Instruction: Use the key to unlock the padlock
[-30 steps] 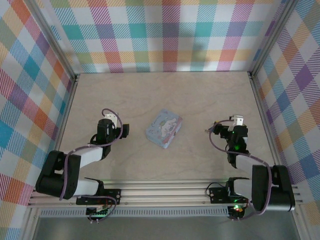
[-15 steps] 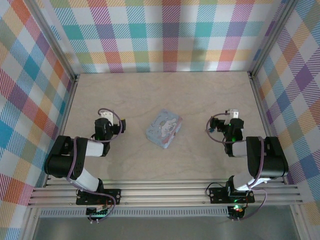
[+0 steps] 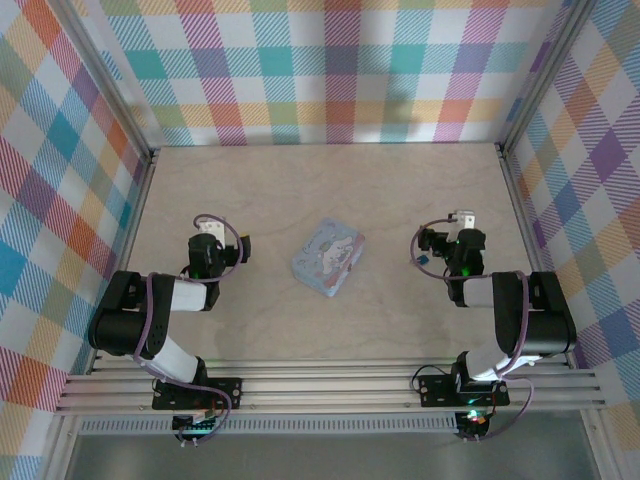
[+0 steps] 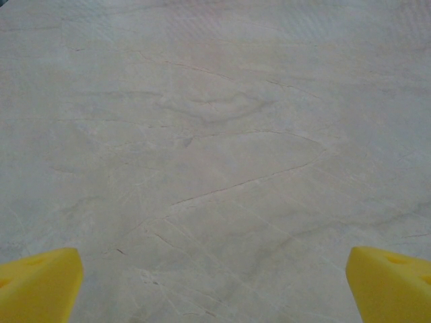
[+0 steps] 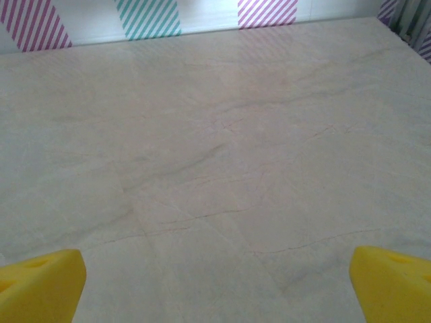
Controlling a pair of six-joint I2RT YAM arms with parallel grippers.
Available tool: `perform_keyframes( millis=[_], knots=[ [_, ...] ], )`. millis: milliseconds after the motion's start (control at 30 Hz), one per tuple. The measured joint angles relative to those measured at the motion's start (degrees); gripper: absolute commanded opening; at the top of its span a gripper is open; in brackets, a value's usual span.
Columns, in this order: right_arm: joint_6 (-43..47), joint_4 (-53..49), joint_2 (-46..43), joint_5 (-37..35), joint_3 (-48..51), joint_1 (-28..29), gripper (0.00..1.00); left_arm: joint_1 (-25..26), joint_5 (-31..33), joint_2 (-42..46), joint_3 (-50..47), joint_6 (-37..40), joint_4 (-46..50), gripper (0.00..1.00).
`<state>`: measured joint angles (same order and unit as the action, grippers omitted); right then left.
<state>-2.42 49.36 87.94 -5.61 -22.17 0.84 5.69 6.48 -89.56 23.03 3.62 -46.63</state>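
Observation:
The pale blue cartoon tin box (image 3: 328, 257) lies mid-table between the arms. My left gripper (image 3: 212, 243) stands to its left and my right gripper (image 3: 460, 242) to its right, both well apart from it. A tiny blue-teal speck (image 3: 424, 258) sits just left of the right gripper; it may be the padlock, but it is too small to be sure. The key is too small to make out. The left gripper (image 4: 215, 289) is open, its yellow pads (image 4: 40, 286) wide over the bare, veined table top. The right gripper (image 5: 217, 286) is open too, with nothing between its pads (image 5: 394, 282).
Plaid walls (image 3: 330, 70) with metal rails close off the pale veined table (image 3: 330, 190) at the back and both sides. An aluminium rail (image 3: 330, 385) carries the arm bases at the near edge. The far wall's striped foot (image 5: 148, 17) shows ahead of the right gripper.
Both arms' elbows have come forward and lower, and both grippers have shifted slightly toward the far wall. The jaws have stayed wide and the tin box has not moved.

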Motion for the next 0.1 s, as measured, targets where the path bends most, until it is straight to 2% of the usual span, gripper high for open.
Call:
perform_keyframes(
  millis=[100],
  knots=[
    [0.3,-0.7,0.0,1.0,0.0,0.0,1.00,0.0,0.0,0.0,0.0,-0.2,0.0,1.00]
  ],
)
